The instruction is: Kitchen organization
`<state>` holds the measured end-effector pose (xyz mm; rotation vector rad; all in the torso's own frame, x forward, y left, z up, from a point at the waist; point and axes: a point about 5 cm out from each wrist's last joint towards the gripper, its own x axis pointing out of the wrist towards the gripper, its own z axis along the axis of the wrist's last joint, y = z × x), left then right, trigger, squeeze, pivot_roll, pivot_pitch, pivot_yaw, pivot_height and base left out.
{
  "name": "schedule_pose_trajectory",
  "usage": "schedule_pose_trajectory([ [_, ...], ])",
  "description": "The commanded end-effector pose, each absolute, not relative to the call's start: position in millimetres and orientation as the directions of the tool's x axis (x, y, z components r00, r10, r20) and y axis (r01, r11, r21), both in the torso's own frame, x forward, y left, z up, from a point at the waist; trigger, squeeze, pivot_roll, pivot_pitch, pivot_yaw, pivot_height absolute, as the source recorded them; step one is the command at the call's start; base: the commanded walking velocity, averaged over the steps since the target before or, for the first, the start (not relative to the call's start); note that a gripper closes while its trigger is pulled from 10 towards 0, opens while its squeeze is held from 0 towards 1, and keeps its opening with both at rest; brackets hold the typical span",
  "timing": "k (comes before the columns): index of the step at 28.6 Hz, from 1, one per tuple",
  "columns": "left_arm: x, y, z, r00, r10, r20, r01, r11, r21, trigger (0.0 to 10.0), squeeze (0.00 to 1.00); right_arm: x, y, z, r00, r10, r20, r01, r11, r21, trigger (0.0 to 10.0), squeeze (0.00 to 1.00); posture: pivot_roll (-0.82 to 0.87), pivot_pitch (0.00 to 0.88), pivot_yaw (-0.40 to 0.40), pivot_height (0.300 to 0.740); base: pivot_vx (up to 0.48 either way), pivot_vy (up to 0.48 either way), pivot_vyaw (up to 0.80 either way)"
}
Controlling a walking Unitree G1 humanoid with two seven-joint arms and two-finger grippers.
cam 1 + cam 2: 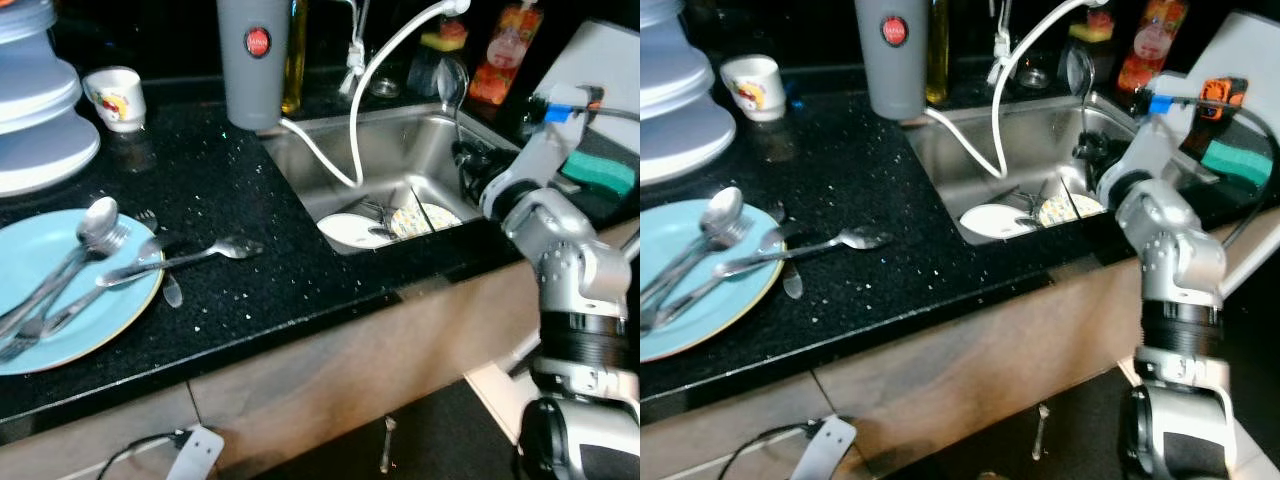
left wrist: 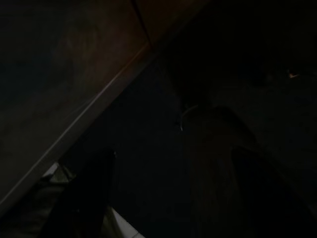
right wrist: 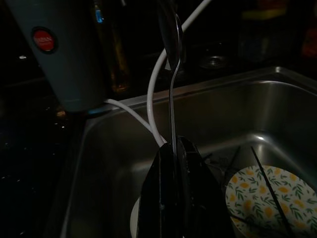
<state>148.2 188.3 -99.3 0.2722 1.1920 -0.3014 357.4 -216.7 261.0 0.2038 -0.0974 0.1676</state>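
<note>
Spoon (image 3: 171, 29) | we held it upright by the handle, right gripper (image 3: 176, 148) clamped shut on it, above the sink (image 1: 330, 160) | left gripper's fingers: cannot tell.

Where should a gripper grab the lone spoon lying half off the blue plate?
Take the spoon by its handle where it bridges the blue plate rim, coming from above with fingers across the handle. There it probably sits raised off the counter, across other cutlery. The right gripper is shut on another spoon over the sink.
</note>
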Motion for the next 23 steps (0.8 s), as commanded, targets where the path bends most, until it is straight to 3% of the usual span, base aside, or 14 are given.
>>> schedule_pose_trajectory([
  [1,148.6,190.5,-99.0,0.335,-0.077,-0.939,0.369,0.928,0.056,10.0,0.0,357.4,-216.4,261.8,0.982,0.153,0.116,-0.171,0.969,0.177,10.0,0.0,-0.02,0.0,-0.043,0.74,-0.307,0.0,0.0],
  [14,148.9,190.5,-98.8,0.334,-0.08,-0.939,0.377,0.925,0.056,10.0,0.0,358.5,-214.1,258.4,0.984,0.15,0.098,-0.163,0.976,0.144,10.0,0.0,-0.02,0.0,-0.04,0.74,-0.318,0.0,0.0],
  [23,149.3,190.4,-98.8,0.348,-0.07,-0.935,0.341,0.939,0.056,10.0,0.0,358.9,-208.6,255.5,0.982,0.169,0.081,-0.177,0.979,0.1,10.0,0.0,-0.02,0.0,-0.045,0.74,0.0,-0.038,0.0],
])
